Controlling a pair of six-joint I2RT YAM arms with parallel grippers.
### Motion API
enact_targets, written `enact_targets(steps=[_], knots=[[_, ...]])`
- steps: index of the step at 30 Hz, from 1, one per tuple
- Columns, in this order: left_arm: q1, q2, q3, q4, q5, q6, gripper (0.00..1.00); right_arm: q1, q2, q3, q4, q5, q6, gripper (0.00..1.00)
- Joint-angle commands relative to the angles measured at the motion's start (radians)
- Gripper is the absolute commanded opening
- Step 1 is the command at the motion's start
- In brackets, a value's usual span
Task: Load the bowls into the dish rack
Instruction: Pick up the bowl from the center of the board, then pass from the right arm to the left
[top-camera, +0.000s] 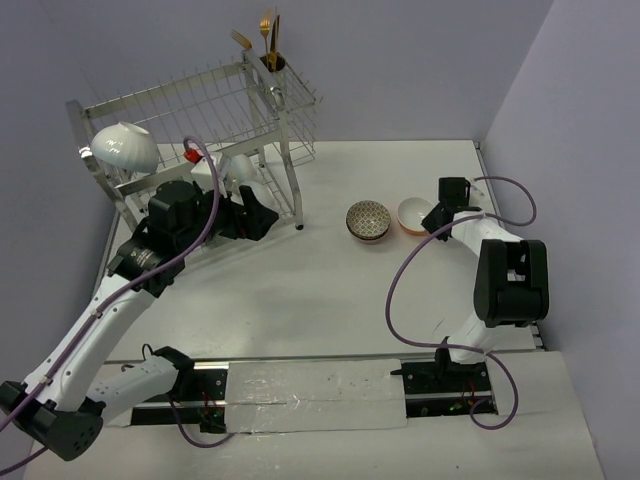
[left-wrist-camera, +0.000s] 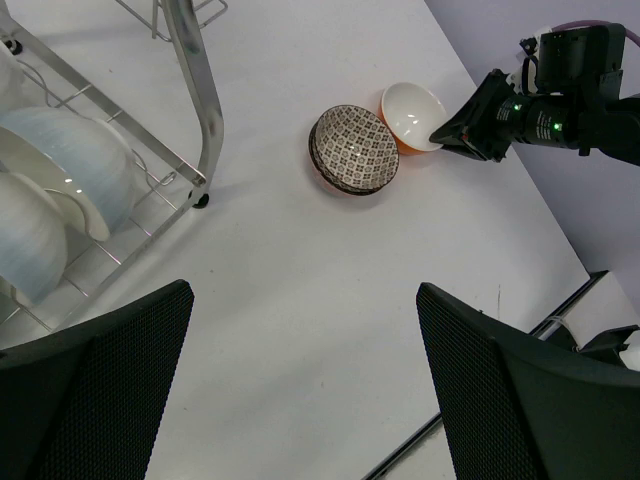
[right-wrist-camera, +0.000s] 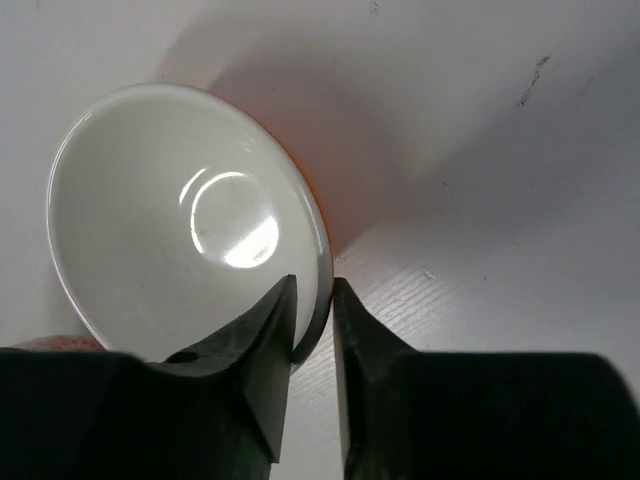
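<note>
white table (top-camera: 300, 290), plain lavender-grey walls (top-camera: 400, 60), even light

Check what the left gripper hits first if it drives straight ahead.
Probably the wall beyond the table, well past the patterned bowl. The left gripper, open, points nearly level past a leg of the dish rack; depth is unclear, so a steeper line could reach the table first.
</note>
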Motion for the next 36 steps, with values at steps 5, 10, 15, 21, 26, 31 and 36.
enact_targets(steps=[5, 10, 15, 21, 26, 31, 36], knots=[[-0.056, 0.044, 0.019, 0.050, -0.030, -0.038, 0.99, -0.007, -0.084, 0.001, 0.033, 0.042, -0.008, 0.00], [-0.113, 0.095, 0.059, 0.033, -0.068, -0.104, 0.99, 0.016, -0.295, -0.114, 0.089, -0.004, -0.037, 0.00], [-0.197, 0.185, 0.121, 0.045, -0.152, -0.142, 0.99, 0.147, -0.569, -0.190, 0.087, -0.024, -0.064, 0.00], [-0.306, 0.314, 0.233, 0.059, -0.240, -0.153, 0.94, 0.365, -0.741, -0.194, 0.049, 0.065, -0.086, 0.00], [-0.364, 0.424, 0.315, 0.051, -0.315, -0.136, 0.91, 0.462, -0.769, -0.176, 0.034, 0.082, -0.092, 0.00], [-0.407, 0.512, 0.381, 0.053, -0.387, -0.122, 0.82, 0.505, -0.767, -0.167, 0.029, 0.100, -0.100, 0.00], [-0.441, 0.596, 0.466, 0.004, -0.462, -0.106, 0.70, 0.528, -0.769, -0.170, 0.015, 0.139, -0.094, 0.00]])
